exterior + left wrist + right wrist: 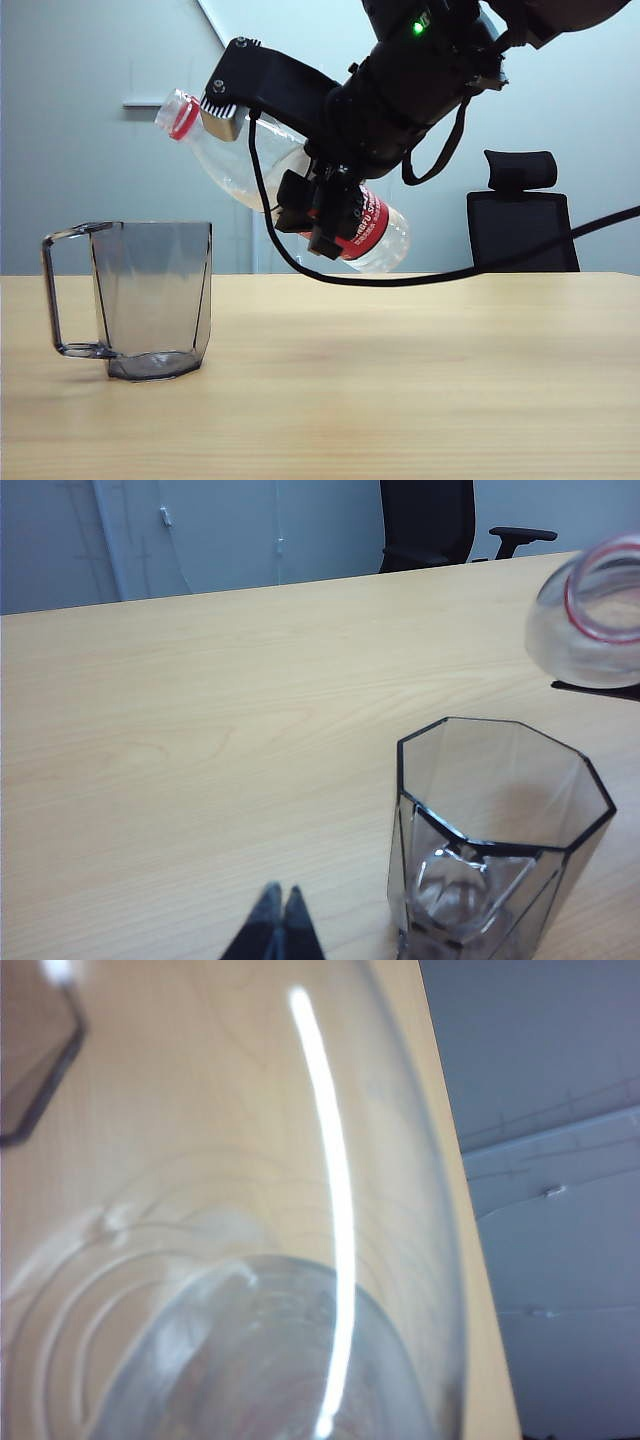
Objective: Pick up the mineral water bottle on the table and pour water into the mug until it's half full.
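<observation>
One arm does all the work at this moment: the right gripper (325, 215) is clamped around the labelled body of the bottle (250, 165), holding it in the air, tilted, with its red-ringed neck the higher end and pointing toward the mug (150, 300). The open mouth sits above and just past the rim of the mug on the gripper's side, not yet over it. The mug stands upright on the table (420, 380), apart from the gripper, below and ahead of it, handle turned away, and looks empty. The left gripper (277, 925) is held in the air near the mug with its fingertips pressed together, holding nothing.

Spillage appears the main risk. If the bottle tips further before its mouth clears the rim, water would likely land on the table short of the mug. A fast roll of the wrist could send a surge past the half-full mark, and the smooth bottle may slide in the jaws. A low neck could also knock the light mug over.
</observation>
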